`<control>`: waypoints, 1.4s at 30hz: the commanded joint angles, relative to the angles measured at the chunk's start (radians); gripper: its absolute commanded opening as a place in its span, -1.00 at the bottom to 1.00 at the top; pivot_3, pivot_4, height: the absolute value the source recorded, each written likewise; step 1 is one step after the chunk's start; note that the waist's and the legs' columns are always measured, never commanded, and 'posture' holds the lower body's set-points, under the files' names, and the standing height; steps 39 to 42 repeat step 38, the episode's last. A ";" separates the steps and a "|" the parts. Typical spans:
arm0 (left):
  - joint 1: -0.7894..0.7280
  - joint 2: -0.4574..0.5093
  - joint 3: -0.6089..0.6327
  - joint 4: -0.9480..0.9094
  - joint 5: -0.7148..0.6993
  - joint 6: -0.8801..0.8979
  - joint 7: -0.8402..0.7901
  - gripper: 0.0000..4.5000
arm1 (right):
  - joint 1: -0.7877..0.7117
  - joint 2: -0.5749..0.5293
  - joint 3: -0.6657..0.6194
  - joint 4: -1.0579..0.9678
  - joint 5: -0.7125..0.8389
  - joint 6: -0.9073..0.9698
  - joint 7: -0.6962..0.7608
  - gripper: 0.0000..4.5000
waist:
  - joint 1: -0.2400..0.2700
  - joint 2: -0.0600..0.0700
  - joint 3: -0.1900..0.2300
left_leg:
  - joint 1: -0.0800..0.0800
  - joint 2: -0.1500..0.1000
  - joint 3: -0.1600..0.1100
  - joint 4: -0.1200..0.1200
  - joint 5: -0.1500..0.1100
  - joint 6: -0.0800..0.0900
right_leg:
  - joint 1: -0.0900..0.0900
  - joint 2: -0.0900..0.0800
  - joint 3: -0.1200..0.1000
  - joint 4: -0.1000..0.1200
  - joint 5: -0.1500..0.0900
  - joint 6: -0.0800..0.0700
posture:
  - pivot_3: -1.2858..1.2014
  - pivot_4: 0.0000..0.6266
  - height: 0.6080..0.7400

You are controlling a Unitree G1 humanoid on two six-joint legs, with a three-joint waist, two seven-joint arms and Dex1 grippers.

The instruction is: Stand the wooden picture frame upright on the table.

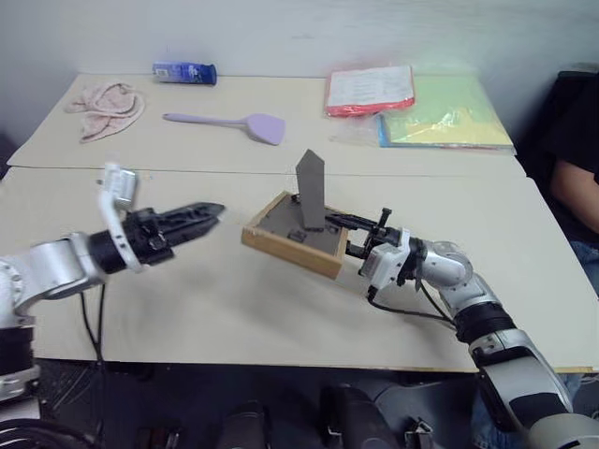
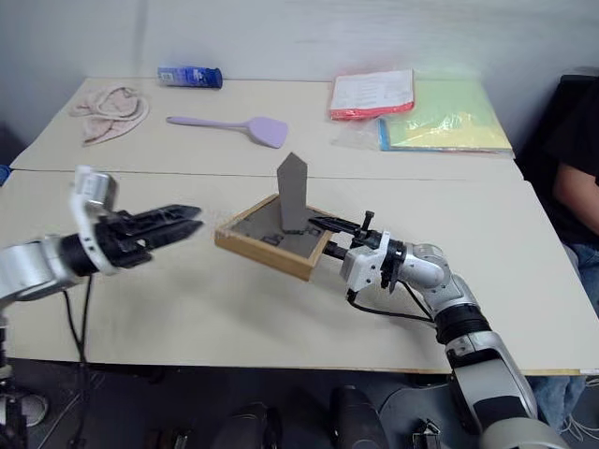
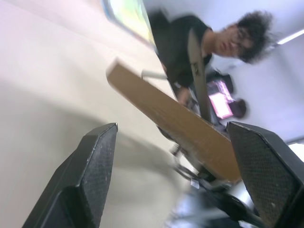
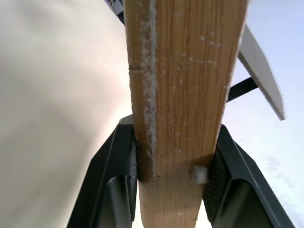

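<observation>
While my right jaws [image 1: 348, 236] pinch the wooden picture frame [image 1: 295, 234] rim | frame mid-bench [image 1: 234, 309], back up, easel flap raised | left jaws [image 1: 211, 215] spread, empty, at its 9 o'clock.

Both head views look down across the table [image 1: 234, 309]. Each wrist camera sits close, facing the wooden picture frame [image 4: 185, 85], the left one perhaps tilted.

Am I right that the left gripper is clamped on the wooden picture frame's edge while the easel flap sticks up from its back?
Not quite: the right gripper is clamped on the wooden picture frame, as the right wrist view shows. The left gripper is open, apart from it. The easel flap does stick up.
</observation>
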 commanded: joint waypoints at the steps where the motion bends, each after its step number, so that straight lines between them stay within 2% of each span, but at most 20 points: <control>1: 0.196 0.070 -0.032 -0.212 0.501 -0.368 -0.431 0.87 | 0.081 0.020 -0.014 -0.262 0.472 0.506 0.218 -0.44 | 0.003 0.001 0.001 | -0.001 0.000 0.000 -0.001 0.000 0.000 | 0.000 0.000 0.000 -0.001 0.000 0.000 | 0.03 -0.52 1.00; 3: 0.287 0.074 -0.099 -0.244 0.713 -0.561 -0.567 1.00 | 0.114 -0.007 -0.021 -0.372 0.614 0.814 0.253 -0.44 | 0.013 0.003 0.001 | -0.001 -0.001 0.000 -0.001 0.000 0.001 | -0.001 0.000 0.000 -0.001 0.000 0.000 | 0.03 -0.52 1.00; 7: 0.343 0.016 -0.170 -0.217 0.933 -0.790 -0.692 1.00 | 0.145 -0.033 -0.054 -0.477 0.726 1.174 0.222 -0.44 | 0.027 0.003 0.002 | -0.001 0.000 0.000 0.000 -0.001 0.001 | -0.002 -0.002 0.000 -0.004 -0.001 -0.002 | 0.03 -0.52 1.00; 11: 0.349 -0.030 -0.178 -0.233 0.966 -0.802 -0.711 1.00 | 0.170 -0.052 -0.065 -0.500 0.719 1.356 0.199 -0.44 | 0.025 0.003 0.002 | -0.001 0.000 0.000 -0.003 -0.002 0.002 | -0.003 -0.003 0.000 -0.006 -0.001 -0.002 | 0.03 -0.52 1.00; 14: 0.333 -0.053 -0.180 -0.214 0.992 -0.810 -0.724 1.00 | 0.186 -0.054 -0.053 -0.488 0.673 1.412 0.201 -0.44 | 0.025 0.003 0.002 | -0.002 0.000 0.000 -0.006 -0.002 0.003 | -0.003 -0.003 0.000 -0.007 -0.001 -0.002 | 0.03 -0.52 1.00; 21: 0.281 -0.073 -0.177 -0.175 1.048 -0.814 -0.739 1.00 | 0.205 -0.026 -0.047 -0.453 0.570 1.377 0.224 -0.44 | 0.022 0.003 0.001 | -0.001 -0.001 0.001 -0.005 -0.003 0.004 | -0.002 -0.003 0.000 -0.006 0.000 -0.001 | 0.03 -0.52 1.00; 25: 0.305 -0.072 -0.152 -0.139 1.092 -0.856 -0.759 1.00 | 0.215 -0.031 -0.111 -0.536 0.591 1.333 0.265 0.12 | 0.023 0.003 0.001 | -0.001 0.000 0.002 -0.005 -0.003 0.004 | -0.003 -0.002 0.000 -0.005 0.000 -0.001 | 0.03 -0.52 1.00; 30: 0.376 -0.077 -0.109 -0.087 1.163 -0.943 -0.765 1.00 | 0.312 -0.150 -0.185 -0.655 0.559 1.224 0.390 0.91 | 0.025 0.003 0.001 | -0.002 -0.001 0.002 -0.005 -0.003 0.005 | -0.003 -0.003 0.000 -0.003 0.000 0.000 | 0.03 -0.52 1.00; 31: 0.390 -0.078 -0.103 -0.081 1.176 -0.958 -0.764 1.00 | 0.336 -0.175 -0.196 -0.669 0.549 1.200 0.416 0.99 | 0.025 0.003 0.001 | -0.002 -0.001 0.002 -0.005 -0.003 0.005 | -0.003 -0.003 0.000 -0.004 0.000 0.000 | 0.03 -0.52 1.00; 34: 0.456 -0.082 -0.064 -0.058 1.217 -1.022 -0.766 1.00 | 0.437 -0.263 -0.264 -0.617 0.433 0.923 0.510 0.99 | 0.031 0.003 0.001 | -0.001 -0.001 0.001 -0.005 -0.004 0.006 | -0.002 -0.003 -0.001 -0.008 0.000 0.000 | 0.03 -0.52 1.00; 37: 0.496 -0.086 -0.030 -0.048 1.225 -1.045 -0.764 1.00 | 0.475 -0.293 -0.322 -0.506 0.365 0.704 0.535 0.99 | 0.027 0.002 0.001 | -0.001 -0.001 0.003 -0.004 -0.004 0.006 | -0.001 -0.003 0.000 -0.009 0.000 0.000 | 0.03 -0.52 1.00; 42: 0.512 -0.087 -0.018 -0.049 1.227 -1.059 -0.770 1.00 | 0.481 -0.300 -0.346 -0.469 0.363 0.661 0.541 0.99 | 0.027 0.002 0.001 | 0.000 -0.001 0.003 -0.004 -0.004 0.006 | -0.001 -0.003 0.000 -0.009 0.000 0.001 | 0.03 -0.52 1.00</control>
